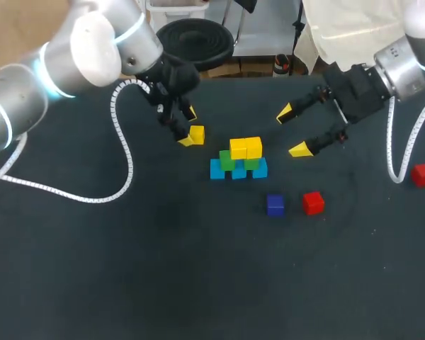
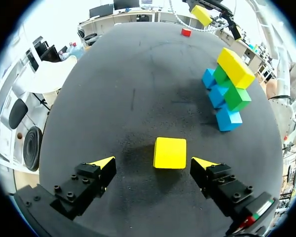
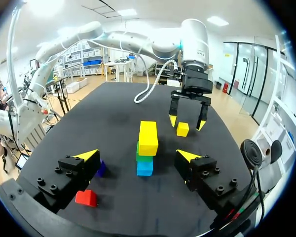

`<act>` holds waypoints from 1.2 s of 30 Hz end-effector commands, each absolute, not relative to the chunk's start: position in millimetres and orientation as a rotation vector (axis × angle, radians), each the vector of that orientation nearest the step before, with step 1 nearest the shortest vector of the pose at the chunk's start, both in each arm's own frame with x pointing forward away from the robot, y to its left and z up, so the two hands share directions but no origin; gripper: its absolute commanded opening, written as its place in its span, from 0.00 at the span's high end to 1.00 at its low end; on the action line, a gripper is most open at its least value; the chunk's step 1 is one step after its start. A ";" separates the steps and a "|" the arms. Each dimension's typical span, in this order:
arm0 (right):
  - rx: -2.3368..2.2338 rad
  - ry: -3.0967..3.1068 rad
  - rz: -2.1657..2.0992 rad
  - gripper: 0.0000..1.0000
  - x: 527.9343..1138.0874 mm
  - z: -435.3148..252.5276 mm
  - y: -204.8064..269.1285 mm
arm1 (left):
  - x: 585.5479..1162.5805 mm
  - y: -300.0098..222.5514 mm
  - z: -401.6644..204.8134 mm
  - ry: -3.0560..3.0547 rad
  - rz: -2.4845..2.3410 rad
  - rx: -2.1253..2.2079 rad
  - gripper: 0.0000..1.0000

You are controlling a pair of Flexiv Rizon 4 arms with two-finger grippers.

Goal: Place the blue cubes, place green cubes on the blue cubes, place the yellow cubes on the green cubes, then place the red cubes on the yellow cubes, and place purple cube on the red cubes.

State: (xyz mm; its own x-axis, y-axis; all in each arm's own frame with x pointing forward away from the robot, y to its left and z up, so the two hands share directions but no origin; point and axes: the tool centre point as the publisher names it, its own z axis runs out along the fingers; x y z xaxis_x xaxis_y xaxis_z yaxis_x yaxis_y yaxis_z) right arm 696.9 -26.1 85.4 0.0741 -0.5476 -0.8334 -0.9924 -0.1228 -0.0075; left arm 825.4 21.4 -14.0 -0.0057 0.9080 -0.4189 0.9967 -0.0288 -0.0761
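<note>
1. Left gripper [image 2: 154,163]: fingers apart, straddling loose yellow cube [image 2: 170,153] on table [image 1: 198,283], not touching; likely lined up to grasp.
2. Stack [image 1: 239,159] just beside, toward far edge: blue base, green, yellows topmost.
3. Right gripper [image 1: 292,132] spread, empty, stack's other side.
4. Red cube [image 1: 312,202], purple cube [image 1: 275,205] wait nearer front edge.

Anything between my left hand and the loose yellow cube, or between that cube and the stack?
Nothing visible. The open left hand straddles the loose yellow cube, and only bare table separates it from the stack.
</note>
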 end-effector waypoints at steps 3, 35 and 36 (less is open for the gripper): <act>-1.741 1.532 0.928 0.00 697.1 85.2 -26.0 | 831.0 19.4 -14.2 2.017 -0.527 2.034 0.00; -1.741 1.532 0.928 0.00 697.1 85.2 -26.0 | 807.2 27.6 7.9 1.972 -0.425 2.021 1.00; -1.741 1.532 0.928 0.00 697.1 85.2 -26.0 | 803.6 30.6 10.1 1.973 -0.421 2.017 1.00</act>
